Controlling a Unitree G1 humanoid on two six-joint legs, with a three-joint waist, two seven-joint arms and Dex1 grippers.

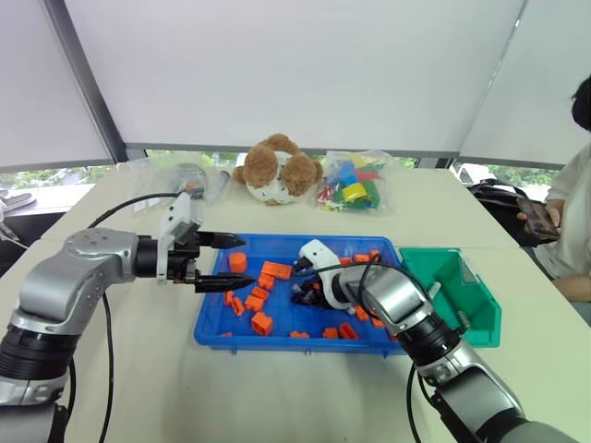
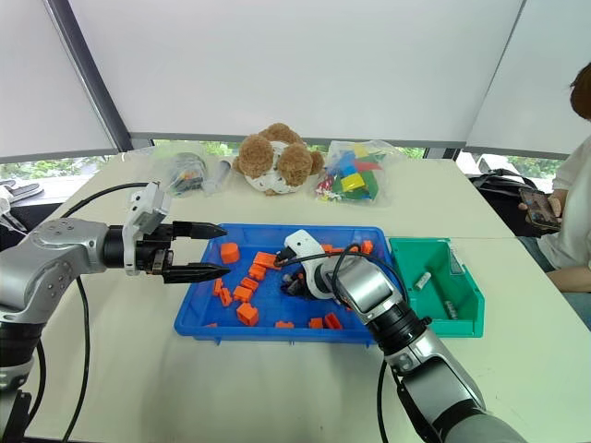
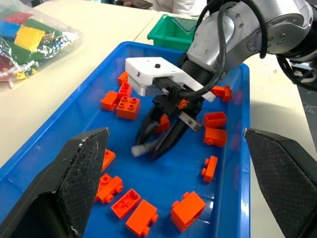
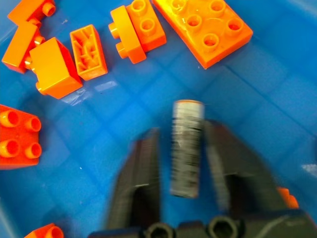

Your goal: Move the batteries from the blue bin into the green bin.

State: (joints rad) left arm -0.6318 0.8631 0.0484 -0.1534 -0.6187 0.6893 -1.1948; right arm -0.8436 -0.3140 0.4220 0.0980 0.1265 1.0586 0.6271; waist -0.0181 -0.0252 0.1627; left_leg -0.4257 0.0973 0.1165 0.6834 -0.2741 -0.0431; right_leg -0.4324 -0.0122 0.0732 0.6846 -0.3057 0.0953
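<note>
In the blue bin (image 3: pixel 64 124), my right gripper (image 3: pixel 154 144) is closing on a battery (image 3: pixel 141 148).

The battery lies between the two black fingers, low over the bin floor near its middle, with orange blocks (image 3: pixel 128 106) scattered around it. My left gripper (image 1: pixel 222 262) hangs above the bin's left end, fingers spread wide apart with nothing between them. The green bin (image 2: pixel 462 309) sits just beside the blue bin's right wall, and I see two batteries (image 2: pixel 423 280) lying in it. Beyond the bins, on the table (image 1: pixel 138 369), I see a plush toy (image 1: pixel 277 170) and a bag of bricks (image 1: pixel 351 183).
</note>
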